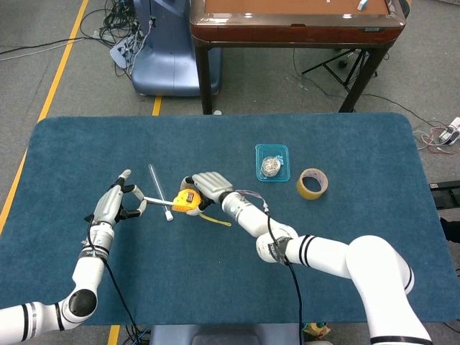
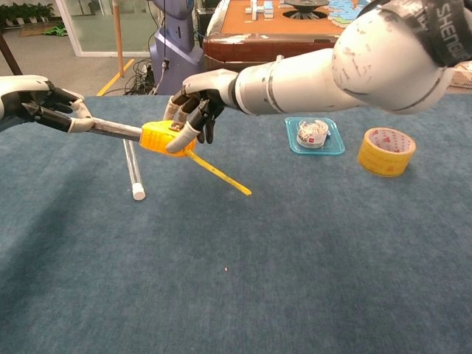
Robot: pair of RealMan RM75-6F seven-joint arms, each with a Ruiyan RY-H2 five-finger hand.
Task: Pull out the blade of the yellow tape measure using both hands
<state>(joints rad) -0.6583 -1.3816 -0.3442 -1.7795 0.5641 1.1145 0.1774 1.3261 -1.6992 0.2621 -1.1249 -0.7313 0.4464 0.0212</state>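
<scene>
The yellow tape measure (image 2: 168,137) hangs above the blue tabletop (image 2: 295,258), gripped by the right robot hand (image 2: 193,110). Its blade (image 2: 114,130) stretches to the left robot hand (image 2: 40,103), which pinches the tip.

robot lab: floor cables (image 1: 122,18), yellow floor tape (image 1: 61,68), blue-covered table (image 1: 345,158).

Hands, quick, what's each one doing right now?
Left hand: pinching the blade end.
Right hand: gripping the yellow tape measure.
</scene>
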